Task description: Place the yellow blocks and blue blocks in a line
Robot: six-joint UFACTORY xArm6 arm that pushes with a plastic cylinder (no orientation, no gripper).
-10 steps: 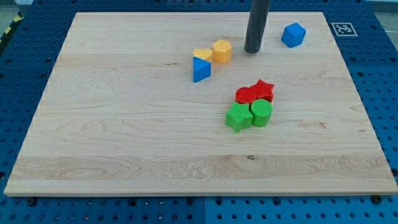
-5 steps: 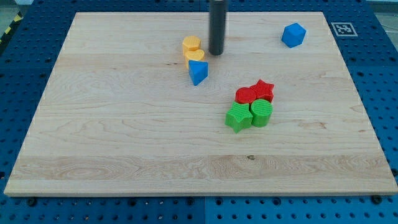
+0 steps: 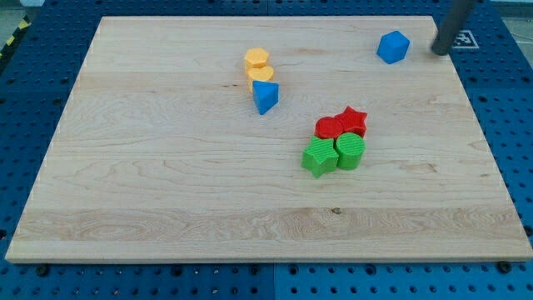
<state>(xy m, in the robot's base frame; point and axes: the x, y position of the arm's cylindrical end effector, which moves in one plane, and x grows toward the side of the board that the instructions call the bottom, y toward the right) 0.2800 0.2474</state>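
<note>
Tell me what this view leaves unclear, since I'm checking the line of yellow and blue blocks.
- My tip: motion-blurred; upper rod cut off by the view's top edge.
- Lower yellow block: shape unclear, wedged between yellow hexagon and blue triangle.
- Red block: partly hidden behind red star.

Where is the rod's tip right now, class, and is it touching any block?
My tip: at the view's top right, just right of the blue cube, apart from it, touching no block.

no legible text, black-and-white marker tag [image 3: 463,38], partly hidden
</note>
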